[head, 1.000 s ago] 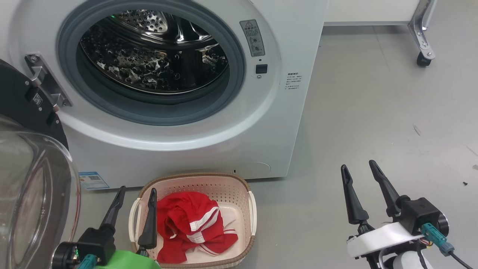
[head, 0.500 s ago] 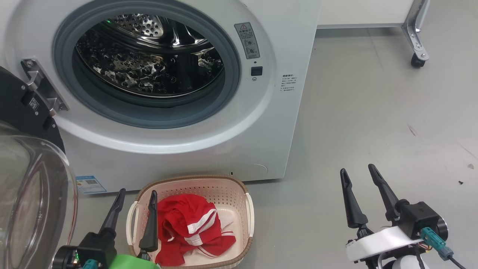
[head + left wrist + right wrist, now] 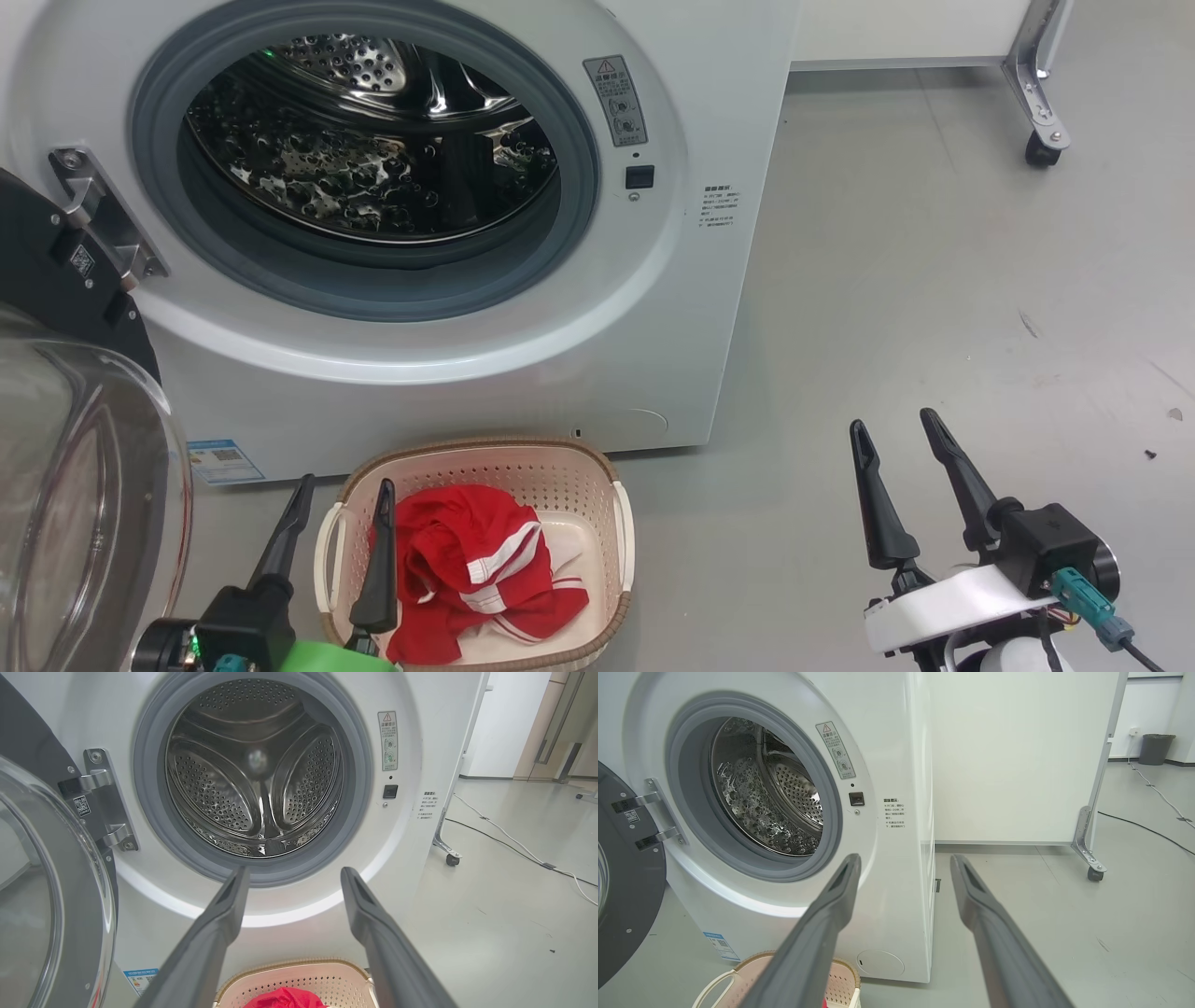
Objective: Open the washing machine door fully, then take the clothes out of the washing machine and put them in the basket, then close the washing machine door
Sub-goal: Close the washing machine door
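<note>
On the grey floor (image 3: 934, 280), just in front of the big white front-loading washing machine (image 3: 448, 373), sat the small cream perforated basket with a brown woven-look rim (image 3: 597, 467). The bright red garment with white stripes (image 3: 467, 569) lay crumpled inside it. The round door with its glossy black rim and clear glass bowl (image 3: 84, 504) stood swung wide on the hinge side. The left gripper (image 3: 345, 483) hovered over the basket's left handle, its jaws spread and holding nothing. The right gripper (image 3: 893, 422) hung over bare floor well to the right, its jaws likewise parted and empty.
</note>
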Motion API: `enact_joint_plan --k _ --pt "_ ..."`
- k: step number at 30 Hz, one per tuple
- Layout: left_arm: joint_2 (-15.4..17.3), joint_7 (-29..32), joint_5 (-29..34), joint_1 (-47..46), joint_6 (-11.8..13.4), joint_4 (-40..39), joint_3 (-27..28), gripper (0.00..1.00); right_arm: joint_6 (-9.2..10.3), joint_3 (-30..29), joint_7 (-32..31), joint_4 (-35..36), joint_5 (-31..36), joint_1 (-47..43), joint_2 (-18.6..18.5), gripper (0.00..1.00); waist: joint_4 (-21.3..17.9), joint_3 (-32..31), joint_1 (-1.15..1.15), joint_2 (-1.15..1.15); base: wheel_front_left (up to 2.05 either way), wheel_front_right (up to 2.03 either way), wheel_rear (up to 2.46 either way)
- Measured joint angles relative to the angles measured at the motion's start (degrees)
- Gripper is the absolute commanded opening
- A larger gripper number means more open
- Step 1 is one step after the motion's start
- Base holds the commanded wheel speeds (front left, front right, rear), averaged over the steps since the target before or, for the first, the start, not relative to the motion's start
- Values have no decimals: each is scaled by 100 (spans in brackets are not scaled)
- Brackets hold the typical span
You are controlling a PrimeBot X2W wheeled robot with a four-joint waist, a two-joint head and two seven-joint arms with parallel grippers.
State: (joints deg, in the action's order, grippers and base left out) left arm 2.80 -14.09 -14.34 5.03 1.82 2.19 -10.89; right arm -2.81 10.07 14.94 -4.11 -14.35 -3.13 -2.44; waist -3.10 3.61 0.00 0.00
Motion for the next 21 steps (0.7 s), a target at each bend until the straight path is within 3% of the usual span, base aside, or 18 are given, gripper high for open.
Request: enact_joint_plan --k 21 --pt "1 93 33 35 41 -125 -30 100 1 5 0 2 1 -10 4 100 45 -78 0 0 -61 61 0"
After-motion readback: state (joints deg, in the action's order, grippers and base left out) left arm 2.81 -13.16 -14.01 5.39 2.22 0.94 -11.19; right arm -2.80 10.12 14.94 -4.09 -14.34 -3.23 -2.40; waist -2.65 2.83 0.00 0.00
